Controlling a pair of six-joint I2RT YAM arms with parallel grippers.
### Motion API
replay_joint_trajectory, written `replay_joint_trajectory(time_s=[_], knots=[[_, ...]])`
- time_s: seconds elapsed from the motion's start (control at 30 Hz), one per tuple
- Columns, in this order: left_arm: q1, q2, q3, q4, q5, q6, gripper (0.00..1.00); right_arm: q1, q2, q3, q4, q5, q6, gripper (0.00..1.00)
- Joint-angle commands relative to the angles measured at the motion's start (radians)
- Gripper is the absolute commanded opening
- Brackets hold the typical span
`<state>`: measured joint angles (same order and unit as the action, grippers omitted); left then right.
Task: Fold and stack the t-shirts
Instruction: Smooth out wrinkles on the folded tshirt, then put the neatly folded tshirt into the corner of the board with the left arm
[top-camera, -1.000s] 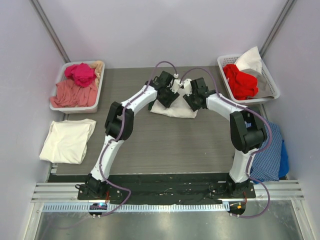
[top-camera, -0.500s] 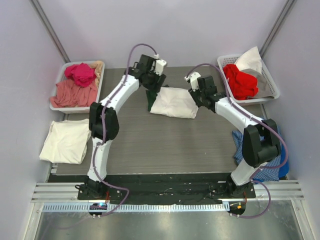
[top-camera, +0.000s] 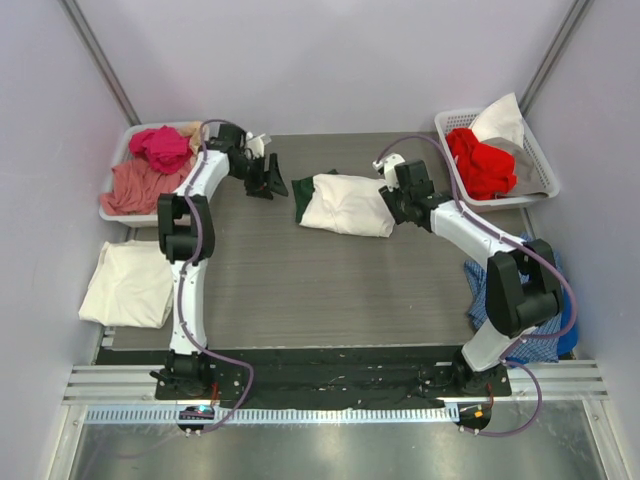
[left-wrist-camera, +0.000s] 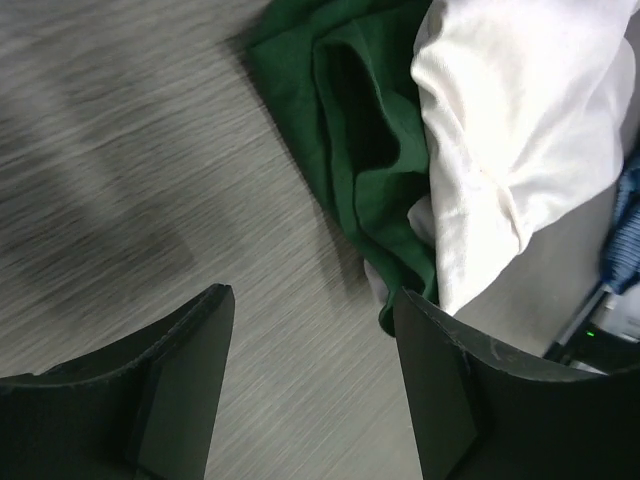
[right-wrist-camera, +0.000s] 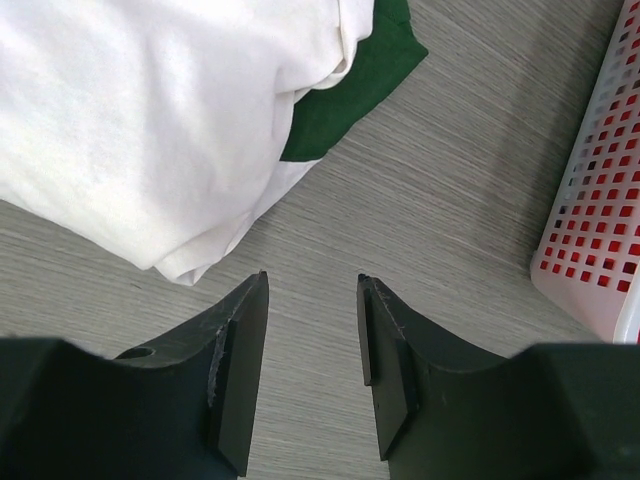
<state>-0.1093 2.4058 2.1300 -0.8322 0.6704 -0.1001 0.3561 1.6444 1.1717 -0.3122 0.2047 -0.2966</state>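
A folded white t-shirt (top-camera: 348, 205) lies on a dark green t-shirt (top-camera: 300, 197) at the back middle of the table. A folded cream t-shirt (top-camera: 135, 283) rests at the left edge. My left gripper (top-camera: 270, 184) hovers left of the stack, open and empty. In the left wrist view, the left gripper (left-wrist-camera: 312, 295) has bare table between its jaws, with the green t-shirt (left-wrist-camera: 350, 130) and white t-shirt (left-wrist-camera: 520, 120) ahead. My right gripper (top-camera: 391, 207) sits at the stack's right end, open and holding nothing. The right gripper (right-wrist-camera: 312, 280) is just short of the white t-shirt (right-wrist-camera: 150, 120) and the green t-shirt (right-wrist-camera: 350, 90).
A tray (top-camera: 113, 180) of pink and red garments stands at the back left. At the back right is a white basket (top-camera: 537, 150) with red and white clothes, also seen as the basket (right-wrist-camera: 600, 200) in the right wrist view. A blue checked cloth (top-camera: 540, 300) hangs at the right edge.
Both grippers have left the white t-shirt. The left arm swung far to the left while its jaws widened. The right gripper backed off to the stack's right end.
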Motion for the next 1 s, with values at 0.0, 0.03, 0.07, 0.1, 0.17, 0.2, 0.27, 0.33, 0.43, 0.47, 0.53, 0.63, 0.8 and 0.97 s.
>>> replay_joint_trajectory(time_s=[0.0,0.03,0.07,0.1,0.17,0.2,0.27,0.33,0.43,0.47,0.53,0.63,0.8,0.97], knots=[[-0.009,0.062,0.079,-0.021,0.213,-0.113,0.7,0.0,-0.06,-0.014,0.038,0.007,0.03,0.48],[-0.009,0.091,0.087,-0.021,0.213,-0.124,0.7,-0.002,-0.064,-0.018,0.038,0.009,0.028,0.49],[-0.009,0.102,0.099,-0.016,0.222,-0.13,0.7,0.0,-0.067,-0.02,0.039,0.004,0.028,0.49],[-0.007,0.111,0.1,-0.01,0.222,-0.144,0.7,0.0,-0.07,-0.023,0.039,0.004,0.027,0.48],[-0.009,0.136,0.107,0.001,0.232,-0.154,0.7,-0.002,-0.078,-0.026,0.039,-0.001,0.025,0.48],[-0.009,0.144,0.11,0.013,0.241,-0.164,0.71,0.001,-0.08,-0.026,0.039,-0.001,0.025,0.48],[-0.01,0.17,0.129,0.013,0.245,-0.179,0.71,0.0,-0.078,-0.03,0.038,0.002,0.025,0.48],[-0.01,0.184,0.14,0.024,0.245,-0.196,0.71,-0.002,-0.077,-0.041,0.039,0.007,0.021,0.49],[-0.016,0.208,0.154,0.039,0.255,-0.213,0.71,-0.006,-0.067,-0.053,0.041,0.024,0.013,0.48],[-0.02,0.219,0.157,0.041,0.256,-0.213,0.71,-0.006,-0.057,-0.055,0.041,0.03,0.013,0.48],[-0.036,0.227,0.156,0.047,0.255,-0.216,0.71,-0.012,-0.04,-0.049,0.039,0.041,0.007,0.48],[-0.066,0.237,0.159,0.054,0.253,-0.219,0.71,-0.02,0.006,-0.032,0.041,0.056,-0.001,0.48],[-0.105,0.239,0.156,0.073,0.242,-0.224,0.71,-0.049,0.063,-0.004,0.065,0.07,-0.033,0.48],[-0.131,0.245,0.16,0.079,0.225,-0.225,0.71,-0.077,0.173,0.066,0.068,0.076,-0.062,0.47]])
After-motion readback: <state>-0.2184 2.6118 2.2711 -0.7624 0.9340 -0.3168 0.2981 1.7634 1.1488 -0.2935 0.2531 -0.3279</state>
